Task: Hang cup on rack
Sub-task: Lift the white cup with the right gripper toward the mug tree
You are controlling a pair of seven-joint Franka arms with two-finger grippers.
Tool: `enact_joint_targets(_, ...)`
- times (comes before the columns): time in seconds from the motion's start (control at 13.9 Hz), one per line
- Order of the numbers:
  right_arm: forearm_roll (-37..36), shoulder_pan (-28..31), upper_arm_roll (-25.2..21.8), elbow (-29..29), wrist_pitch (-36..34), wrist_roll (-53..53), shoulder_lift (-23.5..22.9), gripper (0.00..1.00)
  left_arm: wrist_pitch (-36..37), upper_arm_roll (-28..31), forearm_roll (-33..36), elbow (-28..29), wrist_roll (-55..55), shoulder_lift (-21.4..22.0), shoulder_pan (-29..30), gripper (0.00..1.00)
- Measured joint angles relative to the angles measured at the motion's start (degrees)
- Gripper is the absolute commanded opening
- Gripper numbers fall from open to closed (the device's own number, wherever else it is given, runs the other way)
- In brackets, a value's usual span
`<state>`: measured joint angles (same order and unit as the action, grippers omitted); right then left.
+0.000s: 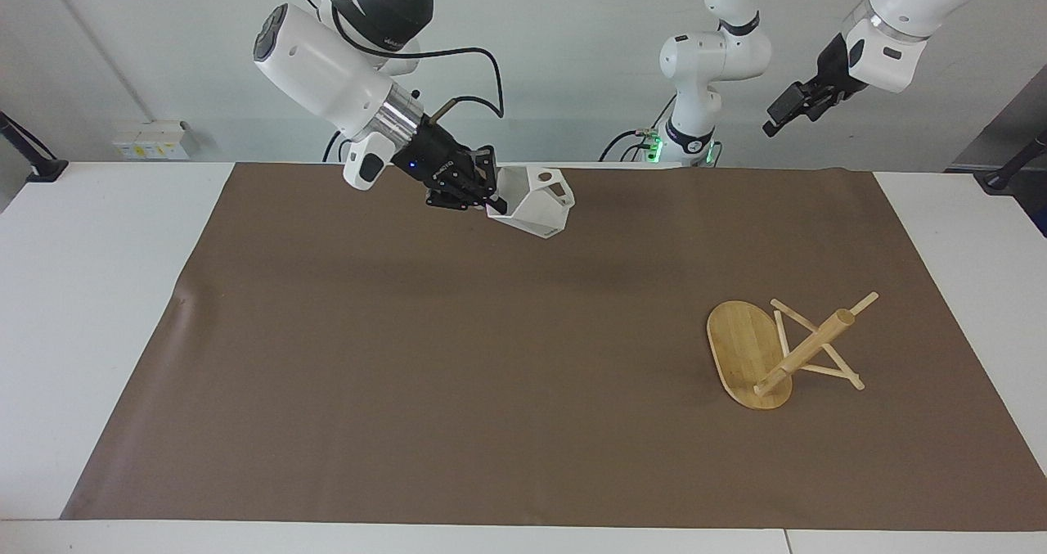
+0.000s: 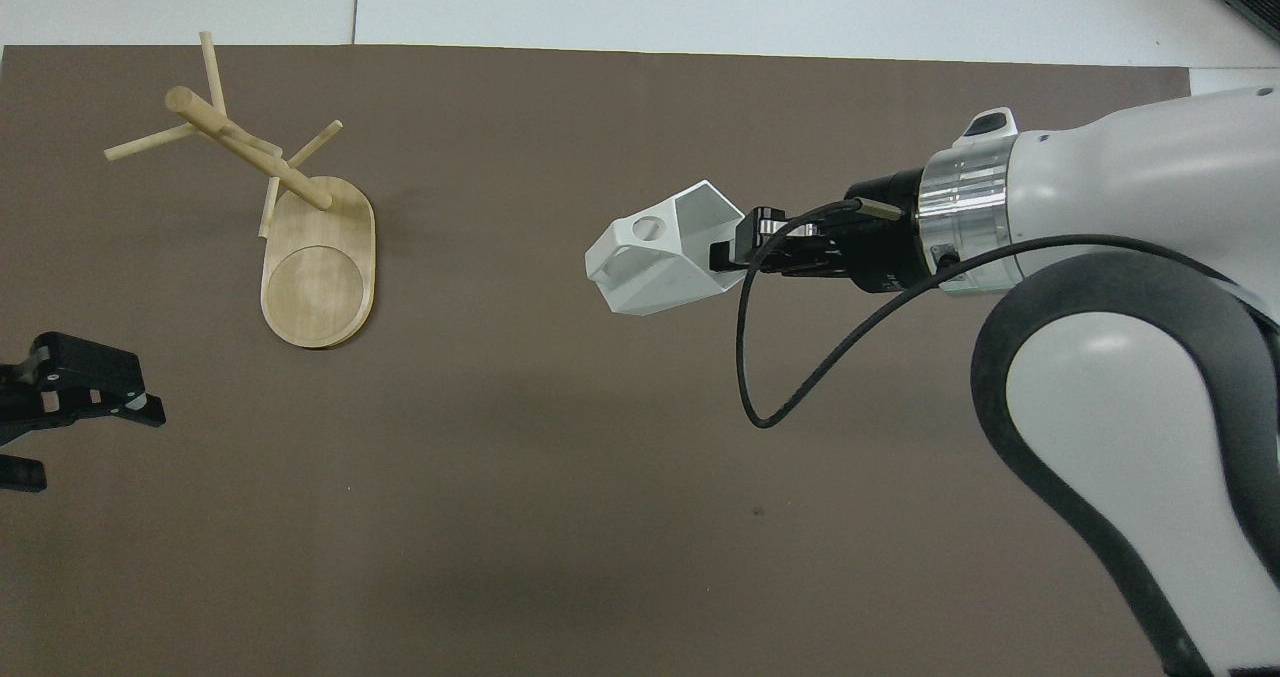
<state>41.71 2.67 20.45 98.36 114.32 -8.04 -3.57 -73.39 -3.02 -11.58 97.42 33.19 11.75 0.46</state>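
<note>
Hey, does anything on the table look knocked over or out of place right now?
No: the rack stands upright toward the left arm's end of the mat, its base flat and its post pointing up, so the pegs stand ready for the cup.

white wall [image 1: 572,47], brown mat [image 1: 491,358], perhaps paper

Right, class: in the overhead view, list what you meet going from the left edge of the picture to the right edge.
left gripper → rack → cup → right gripper, shut on the cup's rim.
</note>
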Motion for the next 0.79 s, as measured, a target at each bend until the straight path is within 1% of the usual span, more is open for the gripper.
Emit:
enact_joint_targets(0.22, 0.1, -0.1, 3.7, 0.0, 4.5, -4.4, 0.0, 0.0, 0.0, 0.0, -4.2, 2.3, 9.0, 1.3, 0.0, 1.0)
enact_joint_targets(0.36, 0.1, -0.3, 5.0, 0.0, 5.7, -5.9, 0.0, 0.0, 0.0, 0.1, -6.7, 3.2, 12.8, 1.8, 0.0, 1.0)
enact_joint_targets(0.57, 0.1, -0.3, 5.1, 0.0, 5.7, -6.0, 0.0, 0.0, 0.0, 0.4, -11.4, 3.9, 18.4, 2.1, 2.2, 1.0)
enact_joint_targets(0.79, 0.1, -0.3, 5.1, 0.0, 5.6, -6.0, 0.0, 0.0, -0.5, 0.7, -16.7, 5.9, 25.3, 2.1, 4.2, 1.0)
